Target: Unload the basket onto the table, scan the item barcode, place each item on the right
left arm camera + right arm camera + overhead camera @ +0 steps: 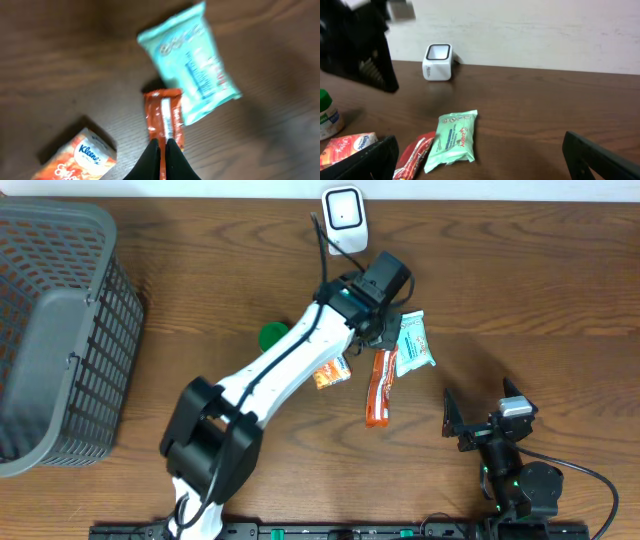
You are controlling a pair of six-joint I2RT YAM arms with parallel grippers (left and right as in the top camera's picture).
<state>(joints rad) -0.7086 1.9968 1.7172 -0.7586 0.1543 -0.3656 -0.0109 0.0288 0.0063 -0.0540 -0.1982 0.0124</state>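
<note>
left jaws: shut and empty, above red packet point(164, 116) | right jaws: spread wide, holding nothing | scanner point(343, 212): upright on worktop point(530, 290)

Overhead looks straight down on the whole table point(520, 270). The left wrist camera faces down, close, past the left pincer point(163, 146) onto the red wrapper point(164, 117) and the teal pack point(192, 75) just beyond it. The right wrist camera looks low and level past the right pincer point(481, 160), with the same packets ahead.
</note>
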